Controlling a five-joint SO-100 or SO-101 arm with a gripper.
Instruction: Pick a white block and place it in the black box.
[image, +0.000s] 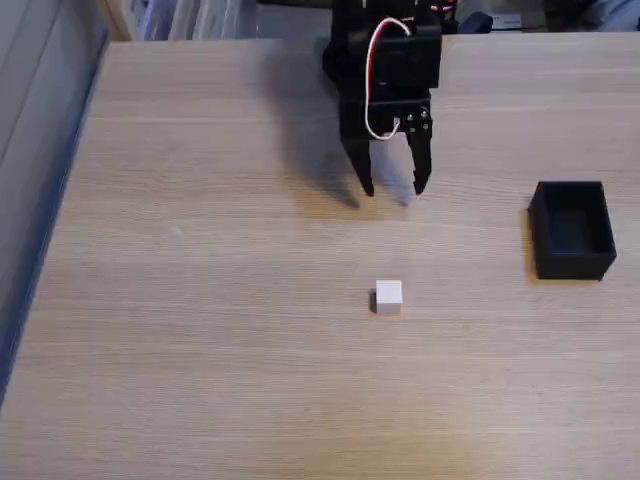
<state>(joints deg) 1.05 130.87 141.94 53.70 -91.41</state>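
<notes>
Gripper (394, 187) jaws wide; bare table (200, 330) between white block (388, 296), black box (572, 228).

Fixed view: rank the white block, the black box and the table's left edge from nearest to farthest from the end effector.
1. The white block: below the open end effector in the picture, almost directly in line with it.
2. The black box: off to the right, slightly lower in the picture.
3. The table's left edge: far to the left.
</notes>
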